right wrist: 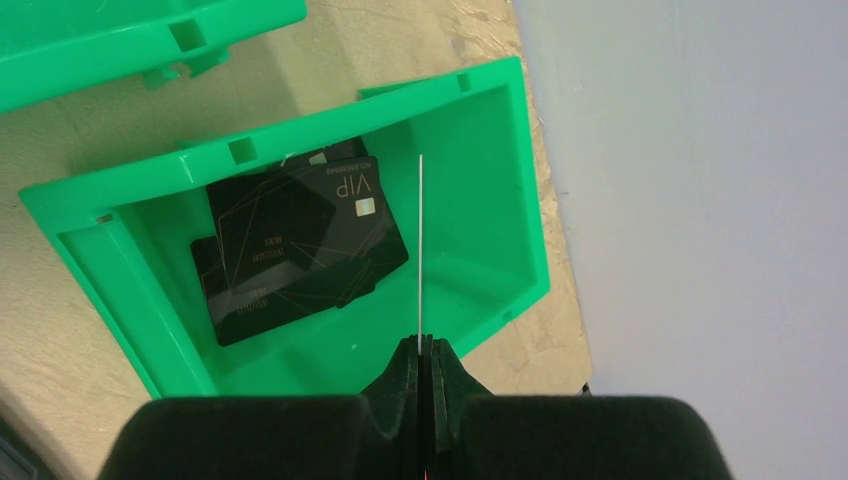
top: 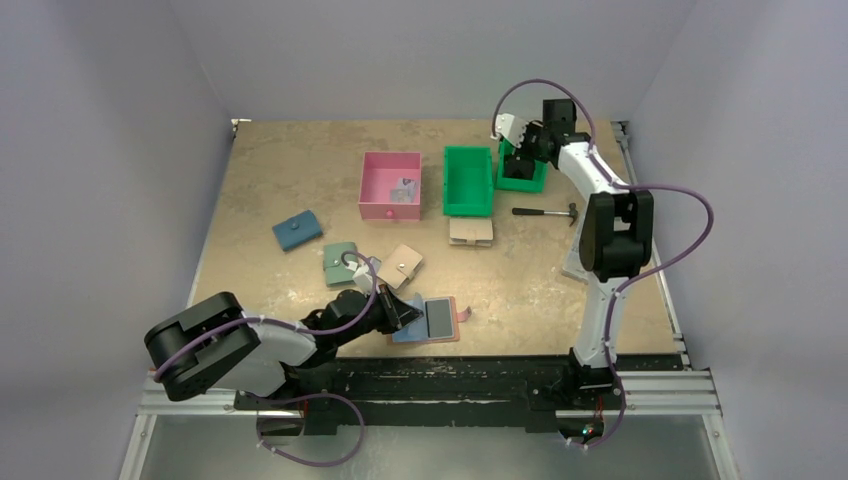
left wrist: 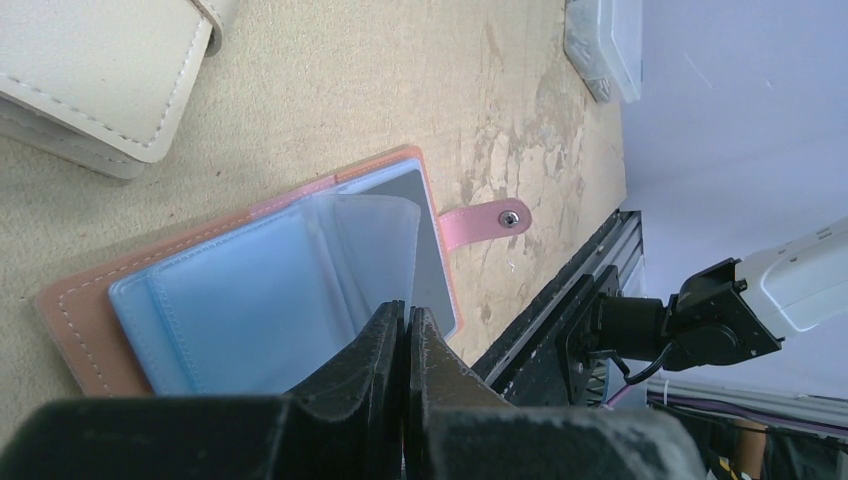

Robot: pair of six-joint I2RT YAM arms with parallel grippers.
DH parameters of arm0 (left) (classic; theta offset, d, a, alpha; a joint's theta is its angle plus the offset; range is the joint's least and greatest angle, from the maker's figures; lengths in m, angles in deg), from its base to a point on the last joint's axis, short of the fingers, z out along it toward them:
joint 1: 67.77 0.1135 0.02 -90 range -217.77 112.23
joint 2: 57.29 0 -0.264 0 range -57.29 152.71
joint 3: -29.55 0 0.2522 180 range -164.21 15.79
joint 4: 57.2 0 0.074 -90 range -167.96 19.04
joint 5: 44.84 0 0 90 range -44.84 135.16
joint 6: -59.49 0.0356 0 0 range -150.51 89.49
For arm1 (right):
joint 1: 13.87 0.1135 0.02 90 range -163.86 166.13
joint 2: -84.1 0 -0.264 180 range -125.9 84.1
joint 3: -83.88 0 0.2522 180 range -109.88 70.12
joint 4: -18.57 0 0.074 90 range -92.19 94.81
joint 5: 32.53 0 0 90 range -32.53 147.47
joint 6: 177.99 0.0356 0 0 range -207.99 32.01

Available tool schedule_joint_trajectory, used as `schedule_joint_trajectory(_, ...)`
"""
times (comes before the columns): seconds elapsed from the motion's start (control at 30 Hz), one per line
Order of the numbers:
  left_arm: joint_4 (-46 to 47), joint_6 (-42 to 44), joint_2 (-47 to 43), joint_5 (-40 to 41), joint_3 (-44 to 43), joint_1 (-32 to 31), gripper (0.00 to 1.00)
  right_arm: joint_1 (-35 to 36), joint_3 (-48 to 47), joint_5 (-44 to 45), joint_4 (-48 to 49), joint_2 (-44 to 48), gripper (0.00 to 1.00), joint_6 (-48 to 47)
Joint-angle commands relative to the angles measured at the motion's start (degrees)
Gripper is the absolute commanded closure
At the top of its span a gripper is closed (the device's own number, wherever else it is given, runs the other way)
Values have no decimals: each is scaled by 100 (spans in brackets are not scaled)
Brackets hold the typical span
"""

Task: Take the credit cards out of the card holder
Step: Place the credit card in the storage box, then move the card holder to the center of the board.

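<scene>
cards (right wrist: 300,240), black, are lying in the green bin (right wrist: 480,130); right gripper (right wrist: 422,345) is hovering above it, jaws pinching a pale card (right wrist: 420,250) edge-on. left gripper (left wrist: 405,312), jaws closed, is pointing at the open holder (left wrist: 90,300), which is lying on the worktop (left wrist: 300,80).

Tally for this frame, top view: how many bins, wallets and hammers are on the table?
Bins: 3 (pink bin, large green bin, small green bin)
Wallets: 5 (blue wallet, sage wallet, beige wallet, tan wallet, open card holder)
Hammers: 1 (hammer)
Total: 9
</scene>
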Motion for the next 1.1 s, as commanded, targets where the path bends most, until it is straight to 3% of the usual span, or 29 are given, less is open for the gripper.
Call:
schedule_joint_trajectory(0.0,43,159,-138,48,-99,39,100,68,-175,158,60,-112,99,-134)
schedule_joint_trajectory(0.13,13,159,-172,48,-99,47,100,119,-235,58,-339,-177,89,-271)
schedule_joint_trajectory(0.27,-18,167,-220,48,-88,48,100,147,-483,-192,-1247,-280,61,-489)
schedule_joint_trajectory(0.37,-32,167,-251,48,-91,48,100,146,-553,-451,-1605,-219,51,-607)
schedule_joint_trajectory(0.63,35,135,-332,22,-31,48,100,135,-604,-1180,-1924,461,49,-21)
schedule_joint_trajectory(0.8,2,131,-439,21,17,48,100,136,-749,-1823,-2714,916,48,608)
schedule_joint_trajectory(1.07,-226,177,-490,-57,-105,48,100,130,944,-3521,-2897,2899,47,1327)
